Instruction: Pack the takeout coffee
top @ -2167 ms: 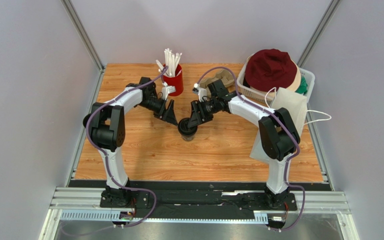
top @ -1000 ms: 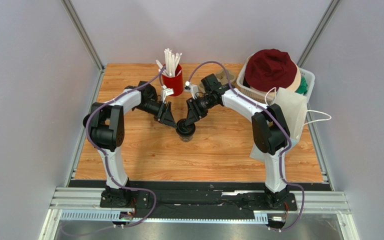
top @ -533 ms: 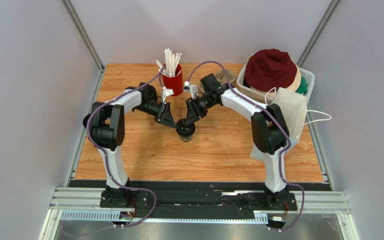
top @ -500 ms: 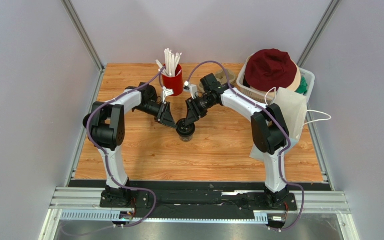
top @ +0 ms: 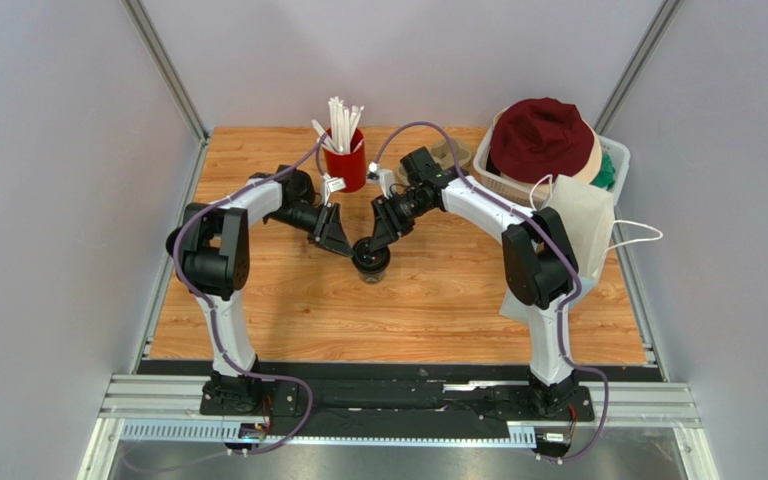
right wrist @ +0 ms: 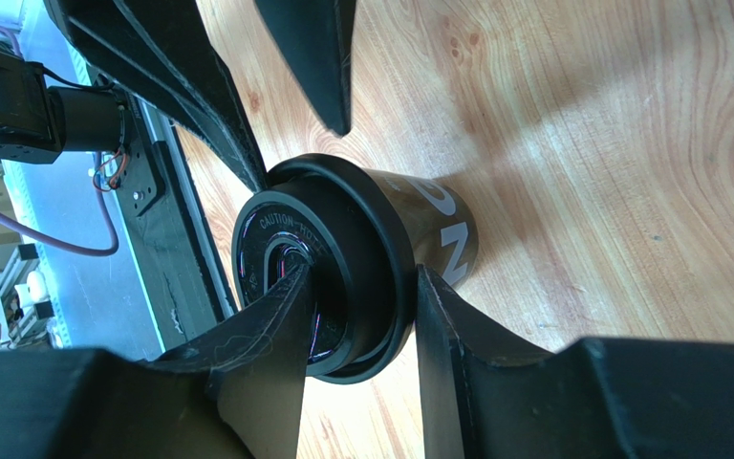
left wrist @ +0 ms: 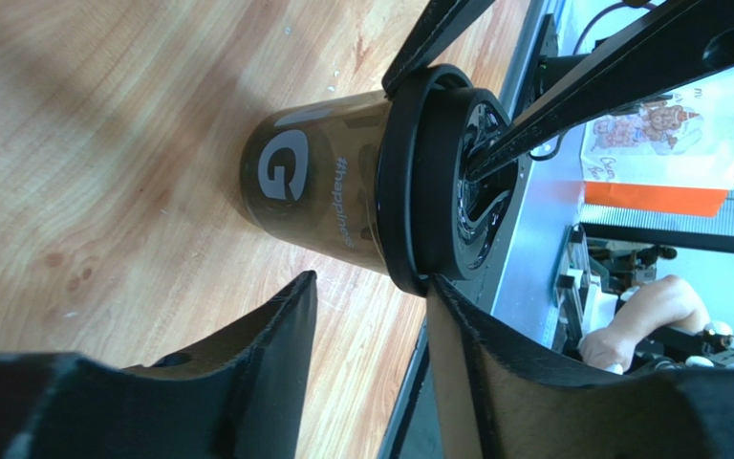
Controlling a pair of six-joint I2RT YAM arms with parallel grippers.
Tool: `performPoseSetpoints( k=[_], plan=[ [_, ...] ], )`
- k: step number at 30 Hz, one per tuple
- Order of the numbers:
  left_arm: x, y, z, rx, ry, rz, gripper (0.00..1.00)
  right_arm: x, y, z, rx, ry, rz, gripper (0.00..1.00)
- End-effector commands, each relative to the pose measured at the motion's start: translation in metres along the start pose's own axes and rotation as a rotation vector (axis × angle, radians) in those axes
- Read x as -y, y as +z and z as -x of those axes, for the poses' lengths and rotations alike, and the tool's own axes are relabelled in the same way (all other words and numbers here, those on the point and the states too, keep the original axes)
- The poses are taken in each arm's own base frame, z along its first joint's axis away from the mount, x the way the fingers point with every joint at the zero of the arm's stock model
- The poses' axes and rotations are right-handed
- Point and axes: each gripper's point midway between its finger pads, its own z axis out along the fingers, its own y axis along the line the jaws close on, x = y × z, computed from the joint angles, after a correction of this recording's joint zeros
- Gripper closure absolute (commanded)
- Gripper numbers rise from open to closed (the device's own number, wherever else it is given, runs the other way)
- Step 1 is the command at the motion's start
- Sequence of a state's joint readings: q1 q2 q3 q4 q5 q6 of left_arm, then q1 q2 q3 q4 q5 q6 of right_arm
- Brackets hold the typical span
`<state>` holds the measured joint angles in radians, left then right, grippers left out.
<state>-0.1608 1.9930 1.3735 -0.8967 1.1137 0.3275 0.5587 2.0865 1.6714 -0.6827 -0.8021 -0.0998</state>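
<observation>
The takeout coffee [top: 372, 264], a brown see-through plastic cup with a black lid, stands mid-table. In the left wrist view the cup [left wrist: 309, 182] shows white print and its lid [left wrist: 409, 172] is on. My right gripper [top: 367, 244] reaches in from behind. In the right wrist view the right gripper [right wrist: 363, 273] straddles the lid's rim [right wrist: 380, 239], one finger on the lid top and the other outside the rim. My left gripper [top: 344, 243] is open just left of the cup. In the left wrist view the left gripper [left wrist: 371, 280] holds nothing; one fingertip [left wrist: 438, 292] touches the lid's edge.
A red cup of white straws [top: 347, 160] stands behind the left gripper. A white basket [top: 613, 160] with a dark red hat [top: 543, 135] sits back right, a white bag [top: 583, 215] leaning by it. A cardboard piece [top: 455, 152] lies behind the right arm.
My right gripper has moved only slightly, staying at the cup's lid. My left gripper has edged closer to the cup. In the last half second only my left gripper moved.
</observation>
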Motion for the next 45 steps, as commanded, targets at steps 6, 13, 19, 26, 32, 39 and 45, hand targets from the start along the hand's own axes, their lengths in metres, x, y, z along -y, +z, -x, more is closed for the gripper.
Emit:
performPoseSetpoints(
  k=[6, 13, 19, 26, 32, 39, 45],
  plan=[
    [0.008, -0.025, 0.053, 0.109, 0.165, 0.007, 0.43, 0.021, 0.019, -0.030, -0.108, -0.025, -0.052, 0.58],
    [-0.004, -0.018, 0.048, 0.091, 0.129, 0.000, 0.43, 0.018, 0.021, -0.026, -0.132, -0.059, -0.032, 0.58],
    [-0.005, -0.008, 0.031, 0.031, 0.123, -0.022, 0.46, 0.018, 0.023, -0.029, -0.152, -0.071, -0.018, 0.58],
    [-0.001, -0.005, 0.025, 0.028, 0.111, -0.076, 0.46, 0.019, 0.026, -0.032, -0.165, -0.073, -0.023, 0.58],
    [0.009, -0.004, 0.027, 0.043, 0.122, -0.137, 0.46, 0.019, 0.027, -0.032, -0.170, -0.079, -0.034, 0.58],
    [0.011, -0.002, 0.021, 0.033, 0.108, -0.178, 0.45, 0.021, 0.029, -0.034, -0.177, -0.085, -0.049, 0.58],
    [-0.007, 0.007, 0.008, -0.022, 0.094, -0.102, 0.50, 0.021, 0.029, -0.031, -0.169, -0.091, -0.052, 0.58]
  ],
)
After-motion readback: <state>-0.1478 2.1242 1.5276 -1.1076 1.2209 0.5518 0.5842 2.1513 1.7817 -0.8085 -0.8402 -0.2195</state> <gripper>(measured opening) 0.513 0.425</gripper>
